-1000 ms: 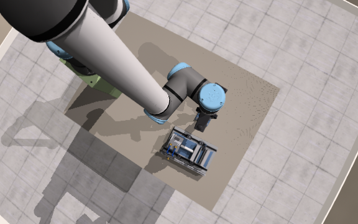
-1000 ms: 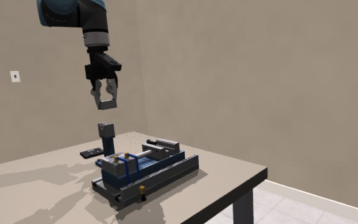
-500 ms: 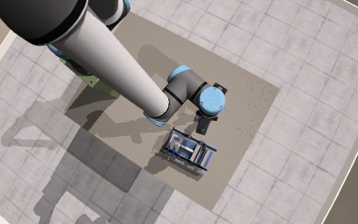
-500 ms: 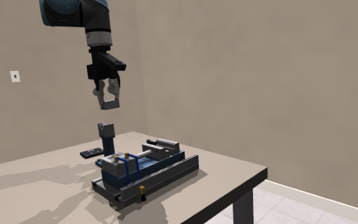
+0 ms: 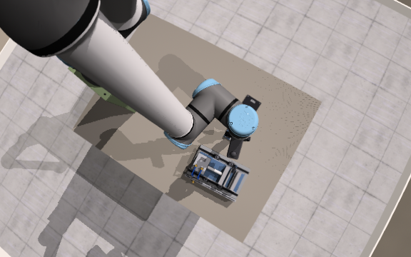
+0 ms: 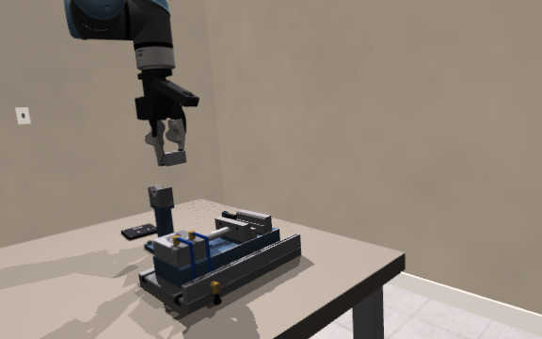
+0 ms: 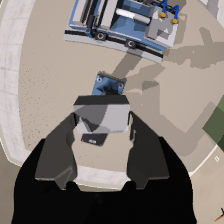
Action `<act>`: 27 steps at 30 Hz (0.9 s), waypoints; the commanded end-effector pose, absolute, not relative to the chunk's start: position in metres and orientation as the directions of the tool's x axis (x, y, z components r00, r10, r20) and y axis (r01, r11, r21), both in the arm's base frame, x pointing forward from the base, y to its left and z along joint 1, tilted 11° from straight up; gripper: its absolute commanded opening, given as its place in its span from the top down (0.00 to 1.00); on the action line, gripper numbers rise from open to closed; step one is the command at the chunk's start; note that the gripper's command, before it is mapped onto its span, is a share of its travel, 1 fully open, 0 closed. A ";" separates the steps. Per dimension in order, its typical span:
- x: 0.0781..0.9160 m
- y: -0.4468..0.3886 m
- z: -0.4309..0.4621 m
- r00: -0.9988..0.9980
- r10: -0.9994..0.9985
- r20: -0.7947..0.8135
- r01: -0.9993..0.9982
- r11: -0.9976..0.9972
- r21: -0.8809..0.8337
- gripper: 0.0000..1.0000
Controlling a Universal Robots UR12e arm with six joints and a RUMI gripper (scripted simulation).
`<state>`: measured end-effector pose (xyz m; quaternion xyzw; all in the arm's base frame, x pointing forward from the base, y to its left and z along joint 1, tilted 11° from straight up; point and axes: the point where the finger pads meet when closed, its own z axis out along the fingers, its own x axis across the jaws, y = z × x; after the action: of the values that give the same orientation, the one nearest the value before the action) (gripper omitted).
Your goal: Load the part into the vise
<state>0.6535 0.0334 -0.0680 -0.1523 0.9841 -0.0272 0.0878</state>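
One block, the part (image 6: 174, 158) (image 7: 104, 116), is up in the air, pinched between the two fingertips of the gripper (image 6: 172, 157) (image 7: 102, 112), which stand apart by the part's own length or so. From where I stand it hangs roughly level, above the V-block (image 6: 161, 197) on its blue post, touching nothing below. I take this for the carrying stage: the part is off the infeed plate (image 6: 139, 230) (image 7: 94, 139) (image 5: 252, 103), and the vise (image 6: 216, 254) (image 7: 120, 25) (image 5: 217, 173) has yet to receive it. I can't make out the milled slot, so I can't say which way it faces.

What comes next, I'd judge, hangs on that slot. If it isn't facing down, or if the fingers sit on the ends, a stop in the V-block to change the grip looks sensible, since a finger on an end could get between it and the work stop. Otherwise the arm can swing over to the vise and lower the part between the jaws.

Several things crowd the way. The moving jaw (image 6: 232, 229) sits on the pale rod (image 6: 218, 233), close to the fixed jaw (image 6: 254, 221), so fingers could knock either one. Blue air hoses (image 6: 208, 254) (image 7: 176, 11) loop over the cylinder block (image 6: 182, 250) (image 7: 162, 25) and deserve a wide berth.
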 end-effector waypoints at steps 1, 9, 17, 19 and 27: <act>0.657 0.029 -0.067 -0.928 -0.335 -0.163 -0.325 0.942 -0.086 1.00; 0.662 0.020 -0.066 -0.905 -0.396 -0.157 -0.386 0.918 -0.096 1.00; 0.666 0.012 -0.065 -0.883 -0.444 -0.151 -0.433 0.896 -0.104 1.00; 0.668 0.010 -0.065 -0.875 -0.460 -0.149 -0.449 0.887 -0.107 1.00; 0.673 -0.001 -0.064 -0.839 -0.525 -0.141 -0.512 0.851 -0.117 1.00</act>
<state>0.6701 0.0042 -0.0650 -0.2531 0.9631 -0.0361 0.0841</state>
